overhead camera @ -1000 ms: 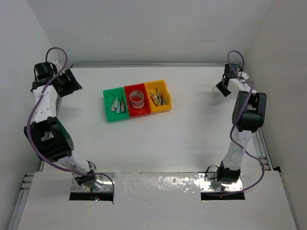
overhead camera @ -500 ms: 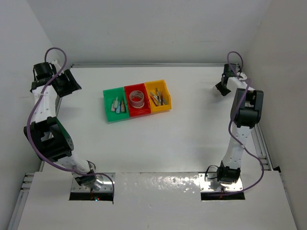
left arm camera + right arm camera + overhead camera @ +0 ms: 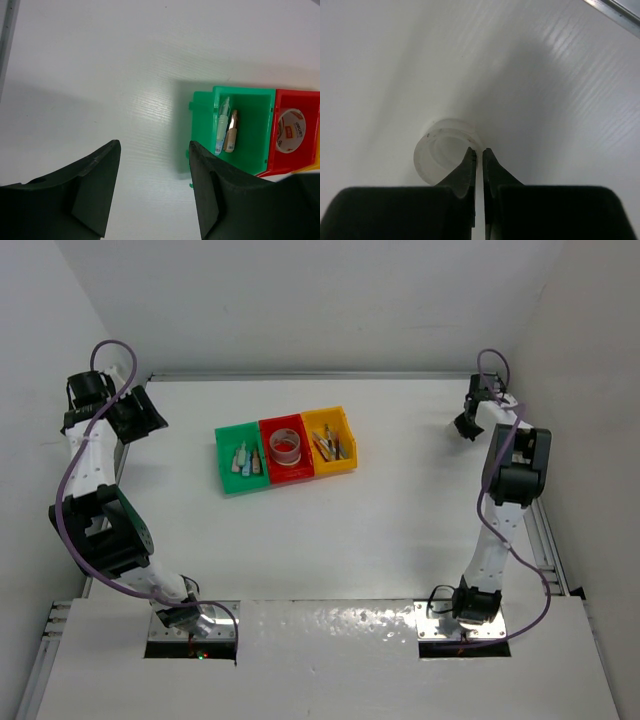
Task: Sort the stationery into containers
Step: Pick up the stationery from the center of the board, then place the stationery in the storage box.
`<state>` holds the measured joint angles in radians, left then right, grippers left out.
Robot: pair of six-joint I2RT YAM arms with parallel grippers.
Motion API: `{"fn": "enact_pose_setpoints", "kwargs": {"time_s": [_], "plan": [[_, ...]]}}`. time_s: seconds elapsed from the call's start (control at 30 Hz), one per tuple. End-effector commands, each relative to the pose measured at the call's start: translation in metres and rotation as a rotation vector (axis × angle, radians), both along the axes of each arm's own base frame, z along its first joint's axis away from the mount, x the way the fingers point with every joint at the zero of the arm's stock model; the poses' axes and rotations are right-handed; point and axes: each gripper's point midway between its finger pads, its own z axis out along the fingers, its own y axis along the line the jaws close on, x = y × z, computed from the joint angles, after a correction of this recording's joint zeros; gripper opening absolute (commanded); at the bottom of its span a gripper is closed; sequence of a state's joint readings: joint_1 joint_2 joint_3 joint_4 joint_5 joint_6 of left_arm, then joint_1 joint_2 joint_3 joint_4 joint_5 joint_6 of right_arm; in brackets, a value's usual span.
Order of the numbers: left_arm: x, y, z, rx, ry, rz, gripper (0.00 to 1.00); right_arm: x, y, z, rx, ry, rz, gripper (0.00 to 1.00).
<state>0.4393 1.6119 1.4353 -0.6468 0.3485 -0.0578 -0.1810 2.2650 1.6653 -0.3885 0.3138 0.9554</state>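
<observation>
**Right arm.** The right claw (image 3: 478, 150) is sitting clenched at the far right of the worktop (image 3: 400, 530), well apart from the bins. Its tips are straddling the near-right wall of a white tape roll (image 3: 437, 150) lying flat there, one tip inside the hole and one outside. On that evidence it is pinching the wall, which is probably the only part thin enough to take from above.

**Left arm.** The left claw (image 3: 154, 150) is hanging released at the far left with nothing between its fingers. It is looking down towards the green bin (image 3: 202, 125) and, in my judgement, standing clear of the other arm's path.

**Containers.** The three bins are standing joined in a row mid-worktop.
- The green bin is holding chunky pastel pieces (image 3: 226, 131).
- The red bin (image 3: 280, 423) is holding a labelled tape roll (image 3: 291, 131).
- The yellow bin (image 3: 351, 445) is holding pens (image 3: 328, 445).

**Assessment.** No other loose stationery is showing, so sorting is looking nearly complete. Going by kind, the white roll is heading for the red bin, a long carry leftwards.
</observation>
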Motion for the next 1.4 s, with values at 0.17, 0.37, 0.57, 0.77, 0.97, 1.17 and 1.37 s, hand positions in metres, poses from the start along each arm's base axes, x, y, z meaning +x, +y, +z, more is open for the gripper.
{"fn": "enact_pose_setpoints", "kwargs": {"time_s": [0.17, 0.37, 0.57, 0.77, 0.97, 1.17, 1.37], "plan": [[-0.001, 0.002, 0.025, 0.022, -0.08, 0.005, 0.55, -0.005, 0.014, 0.09, -0.193, -0.165, 0.085, 0.0], [0.001, -0.002, 0.027, 0.016, -0.087, -0.004, 0.55, -0.013, 0.062, 0.144, -0.24, -0.355, 0.176, 0.0], [0.004, -0.004, 0.029, 0.01, -0.096, -0.012, 0.55, 0.001, 0.227, 0.203, -0.255, -0.536, 0.713, 0.0], [0.004, -0.009, 0.029, 0.004, -0.099, -0.027, 0.55, -0.003, 0.394, 0.198, -0.292, -0.461, 1.258, 0.0], [0.005, -0.013, 0.029, -0.003, -0.101, -0.033, 0.55, -0.011, 0.487, 0.179, -0.236, -0.504, 1.471, 0.0], [0.004, -0.016, 0.029, -0.007, -0.099, -0.04, 0.55, -0.028, 0.516, 0.122, -0.233, -0.417, 1.554, 0.0], [0.004, -0.016, 0.029, -0.013, -0.099, -0.04, 0.55, -0.042, 0.518, 0.113, -0.198, -0.413, 1.54, 0.0]]}}
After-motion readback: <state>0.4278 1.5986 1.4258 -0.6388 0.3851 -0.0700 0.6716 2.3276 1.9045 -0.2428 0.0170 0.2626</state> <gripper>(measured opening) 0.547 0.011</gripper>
